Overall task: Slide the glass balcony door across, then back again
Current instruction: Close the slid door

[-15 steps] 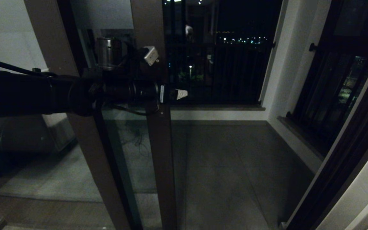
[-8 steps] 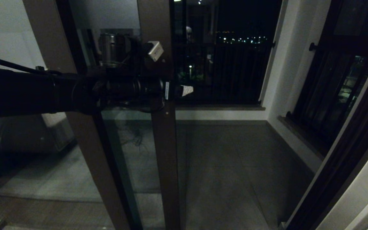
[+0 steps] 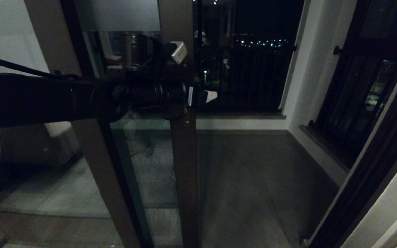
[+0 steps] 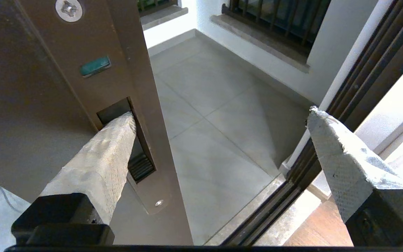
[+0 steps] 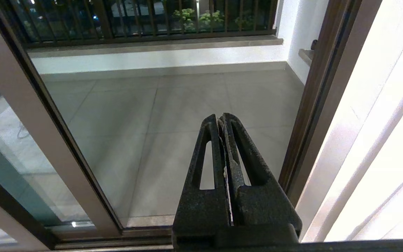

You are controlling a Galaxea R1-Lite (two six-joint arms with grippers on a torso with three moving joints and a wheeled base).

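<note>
The glass balcony door (image 3: 182, 155) stands partly across the opening, its dark brown stile near the middle of the head view. My left arm reaches in from the left at handle height. The left gripper (image 3: 198, 97) is open and straddles the stile's edge. One taped fingertip (image 4: 119, 134) sits inside the recessed pull slot (image 4: 139, 164); the other fingertip (image 4: 327, 140) hangs free over the balcony floor. The right gripper (image 5: 220, 120) is shut on nothing, low near the sill, and does not show in the head view.
The dark door jamb (image 3: 374, 165) and floor track (image 4: 275, 210) lie to the right, across an open gap of tiled balcony floor (image 3: 246, 179). A plain brown-framed pane (image 3: 57, 51) stands on the left. Black-framed windows with railing bars (image 3: 253, 75) line the balcony.
The door's stile and my left gripper have moved steadily to the right together, narrowing the gap to the jamb.
</note>
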